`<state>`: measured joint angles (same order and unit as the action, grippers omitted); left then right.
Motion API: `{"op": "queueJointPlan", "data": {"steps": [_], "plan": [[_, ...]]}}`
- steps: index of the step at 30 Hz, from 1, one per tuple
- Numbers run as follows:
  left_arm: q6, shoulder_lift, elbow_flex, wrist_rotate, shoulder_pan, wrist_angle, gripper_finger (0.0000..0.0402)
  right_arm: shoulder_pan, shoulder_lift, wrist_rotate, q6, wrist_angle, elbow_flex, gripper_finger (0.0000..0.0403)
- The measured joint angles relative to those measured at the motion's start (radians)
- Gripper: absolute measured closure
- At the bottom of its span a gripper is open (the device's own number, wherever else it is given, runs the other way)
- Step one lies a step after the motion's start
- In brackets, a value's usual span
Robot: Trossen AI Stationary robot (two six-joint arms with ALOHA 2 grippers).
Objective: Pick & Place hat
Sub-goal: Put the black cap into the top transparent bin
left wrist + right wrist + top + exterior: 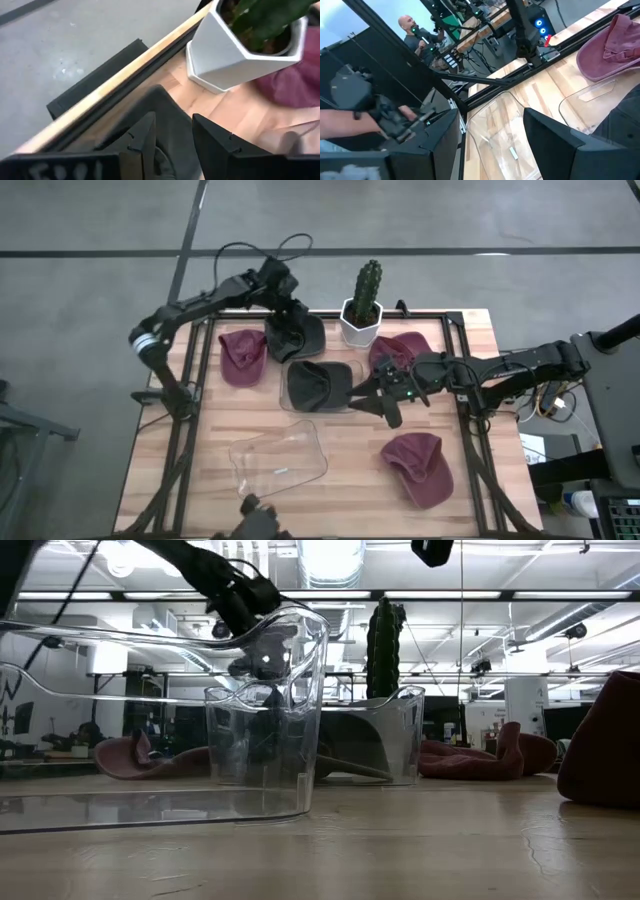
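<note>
**A:** Start from above. Where's the hat?

**B:** Upper middle of the frame: a dark grey hat lies at the table's far edge, left of the white cactus pot. The left gripper is above it. Another grey hat sits in a clear bin at centre; maroon hats lie around. The right gripper hangs beside that bin, fingers half open.

**A:** The low view?

**B:** Clear, glossy, rigid bins fill the left; the cactus stands behind.

**A:** Left wrist?

**B:** The fingers stand narrowly apart over matte grey cloth, not yet closed. I'd judge it light, soft and floppy; pinch a fold or the stiffer brim.

**A:** Right wrist?

**B:** Half-open fingers over an empty clear bin; a limp maroon hat upper right.
</note>
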<state>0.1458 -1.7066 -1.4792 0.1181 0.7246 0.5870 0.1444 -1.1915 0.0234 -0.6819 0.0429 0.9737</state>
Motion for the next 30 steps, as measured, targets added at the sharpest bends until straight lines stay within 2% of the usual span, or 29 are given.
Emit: {"op": "queueJointPlan", "data": {"steps": [7,14,23,30], "plan": [[-0.104,-0.185,-0.154,-0.004,0.032,0.13,0.028,0.0,0.0,-0.027,0.0,0.0,0.0,0.0188],[-0.15,-0.303,-0.239,-0.004,0.048,0.22,0.028,0.0,-0.001,-0.029,0.0,-0.001,0.0,0.0188],[-0.202,-0.344,-0.245,-0.031,0.048,0.25,0.028,0.0,-0.002,-0.054,0.004,-0.001,0.0,0.0188],[-0.355,-0.294,-0.264,-0.066,0.047,0.225,0.028,0.0,-0.002,-0.064,0.005,-0.002,-0.002,0.0188]]}}
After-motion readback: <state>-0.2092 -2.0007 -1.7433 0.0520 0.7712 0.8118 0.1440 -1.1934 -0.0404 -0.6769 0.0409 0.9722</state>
